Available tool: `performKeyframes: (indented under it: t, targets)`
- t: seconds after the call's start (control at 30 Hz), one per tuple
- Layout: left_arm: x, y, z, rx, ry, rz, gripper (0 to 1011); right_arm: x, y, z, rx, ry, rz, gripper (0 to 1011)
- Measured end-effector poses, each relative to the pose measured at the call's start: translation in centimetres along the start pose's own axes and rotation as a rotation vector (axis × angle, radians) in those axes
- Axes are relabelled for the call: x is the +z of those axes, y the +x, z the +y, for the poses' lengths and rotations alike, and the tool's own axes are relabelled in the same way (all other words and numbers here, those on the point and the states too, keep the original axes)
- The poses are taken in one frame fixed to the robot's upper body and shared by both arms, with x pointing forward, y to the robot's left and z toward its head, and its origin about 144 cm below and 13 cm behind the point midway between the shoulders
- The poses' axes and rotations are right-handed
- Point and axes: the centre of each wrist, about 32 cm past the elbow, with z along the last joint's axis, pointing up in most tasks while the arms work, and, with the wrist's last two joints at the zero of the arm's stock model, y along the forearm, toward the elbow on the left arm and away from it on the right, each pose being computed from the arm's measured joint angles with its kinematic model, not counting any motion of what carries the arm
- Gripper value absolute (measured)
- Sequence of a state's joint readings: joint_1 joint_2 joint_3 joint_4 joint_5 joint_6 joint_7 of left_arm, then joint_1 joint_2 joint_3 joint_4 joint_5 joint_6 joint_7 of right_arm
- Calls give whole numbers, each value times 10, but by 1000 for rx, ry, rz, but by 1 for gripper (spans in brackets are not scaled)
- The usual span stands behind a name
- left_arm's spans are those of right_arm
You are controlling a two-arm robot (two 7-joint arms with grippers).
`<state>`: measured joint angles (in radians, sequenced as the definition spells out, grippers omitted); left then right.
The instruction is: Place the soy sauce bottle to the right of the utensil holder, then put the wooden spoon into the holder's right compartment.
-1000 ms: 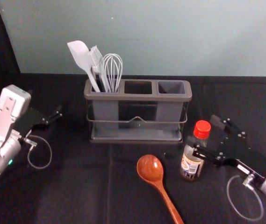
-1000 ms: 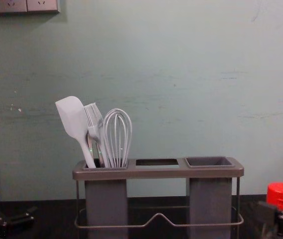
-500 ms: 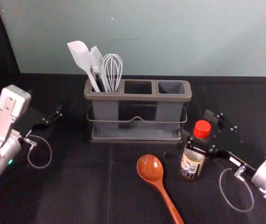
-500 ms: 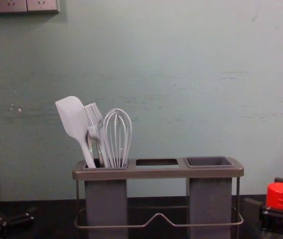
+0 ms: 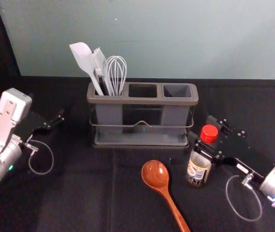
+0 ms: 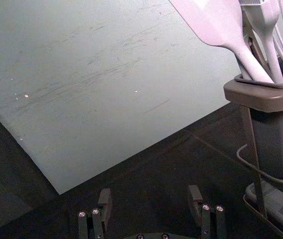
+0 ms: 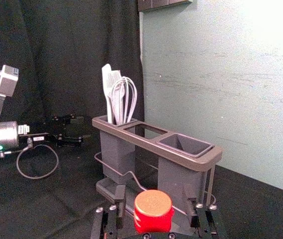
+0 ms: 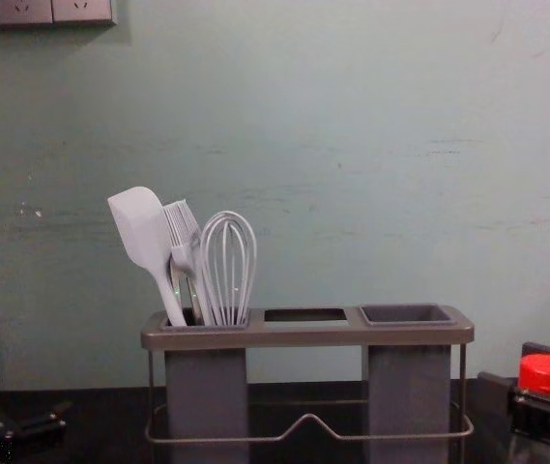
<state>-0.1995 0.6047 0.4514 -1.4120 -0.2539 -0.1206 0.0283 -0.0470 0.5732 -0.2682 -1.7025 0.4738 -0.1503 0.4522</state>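
Right gripper (image 5: 200, 127) closing around the upright soy sauce bottle (image 5: 196, 170), right of centre in the head view

Behind everything, a smooth grey-green wall (image 5: 151, 38) is filling the upper frame. Matte black cloth (image 5: 79, 198) is covering the table below. Boxy plastic compartments are sitting in the wire-fronted utensil holder (image 5: 142, 101) at upper centre, their lower parts running out of the chest view. At far left, the left gripper (image 5: 47, 106) is idling with its fingers apart. Glossy, reddish and round-bowled, the wooden spoon (image 5: 155, 174) is lying at lower centre, the bottom edge cutting off its handle. The clear bottle is wearing a printed label; in the chest view a dark finger is hiding its neck. A flat pale spatula (image 5: 82, 55), a looped whisk (image 5: 116, 70) and a bristled brush (image 5: 99, 60) are leaning in the left compartment, a shiny handle among them being hard to identify. Smallest, the ridged red cap (image 5: 209, 131) is standing between the right gripper's fingers, gaps showing on both sides in the right wrist view.
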Motion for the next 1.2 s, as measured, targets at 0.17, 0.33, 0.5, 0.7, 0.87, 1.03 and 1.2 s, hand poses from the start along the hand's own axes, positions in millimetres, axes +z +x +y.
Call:
performKeyframes:
  t: [0.17, 0.33, 0.5, 0.7, 0.87, 1.03, 1.2]
  targets:
    - [0, 0, 0, 0, 0, 0, 1005, 1, -1, -3, 0, 3, 2, 624]
    - [0, 0, 0, 0, 0, 0, 1005, 0, -2, -5, -1, 2, 7, 429]
    - [0, 0, 0, 0, 0, 0, 1005, 0, -1, -8, -4, 0, 11, 397]
    - [0, 0, 0, 0, 0, 0, 1005, 8, 2, -12, -12, 2, 2, 396]
    - [0, 0, 0, 0, 0, 0, 1005, 17, 10, -17, -26, 7, -19, 396]
    - [0, 0, 0, 0, 0, 0, 1005, 21, 20, -19, -46, 7, -31, 396]
    - [0, 0, 0, 0, 0, 0, 1005, 22, 36, -15, -67, 13, -37, 396]
